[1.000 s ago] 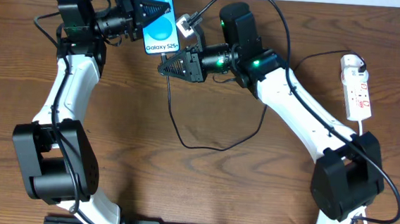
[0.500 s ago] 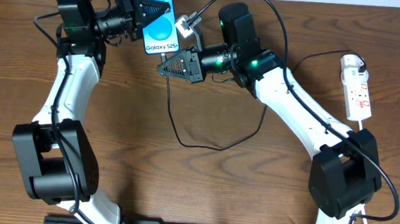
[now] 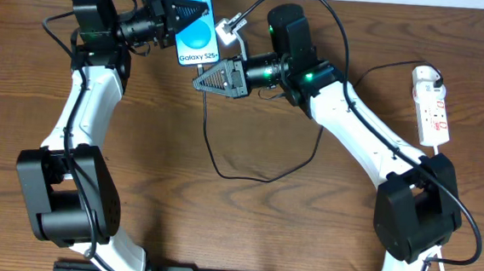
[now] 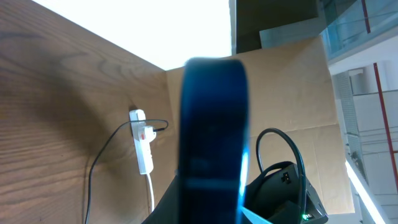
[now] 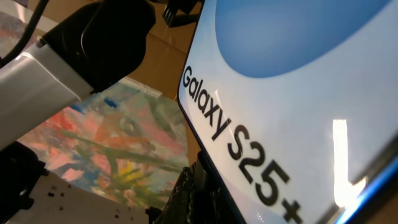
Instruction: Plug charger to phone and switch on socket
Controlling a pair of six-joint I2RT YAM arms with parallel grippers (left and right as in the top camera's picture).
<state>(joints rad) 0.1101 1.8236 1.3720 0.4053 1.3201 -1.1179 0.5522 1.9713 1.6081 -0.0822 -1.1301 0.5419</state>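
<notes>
Now left end effector (image 3: pixel 201 11) grasping phone (image 3: pixel 196 40), right end effector (image 3: pixel 201 83) newly clenched below it, charger (image 3: pixel 239 179) trailing

Both arms (image 3: pixel 86 107) pair white shells with bulky black joints and thin black cables (image 3: pixel 472 222); the left gripper (image 3: pixel 201 11) and right gripper (image 3: pixel 199 83) are dark triangles, with green lights (image 3: pixel 309 74) near the right wrist.

Phone (image 3: pixel 196 38) well left of socket (image 3: pixel 432 110)
</notes>
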